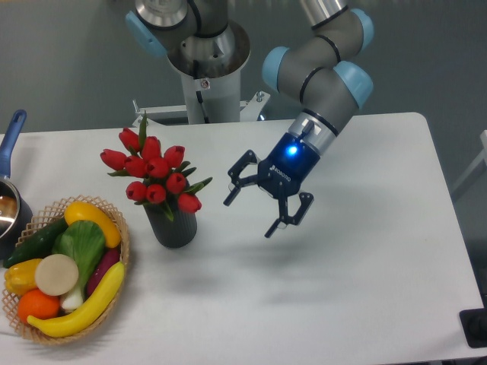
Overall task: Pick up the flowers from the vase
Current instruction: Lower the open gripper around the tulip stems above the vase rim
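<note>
**Open hand moves beside the flowers**

The flowers (156, 171) stand in the vase (174, 225), which sits on the desk (342, 289) left of its middle, nearer the left edge than the right. The red buds spread wider than the vase's mouth and hide its rim, so only the dark lower body of the vase shows. The stems are almost wholly out of sight behind the leaves and buds; where they are tied cannot be made out.

The hand (259, 205) hangs to the right of the bunch, apart from it, with its fingers spread wide and nothing between them. It is tilted so that the opening faces down and to the left, toward the flowers. This looks like a stance for coming in from the side and closing on the bunch below the buds, since a grip from straight above would crush them.

At the desk's front left corner a basket (118, 304) holds fruit and vegetables; it stands near the vase but does not touch it. A pot (9, 209) with a blue handle is cut off by the left edge. The arm's upper joints run out of the top of the view.
</note>
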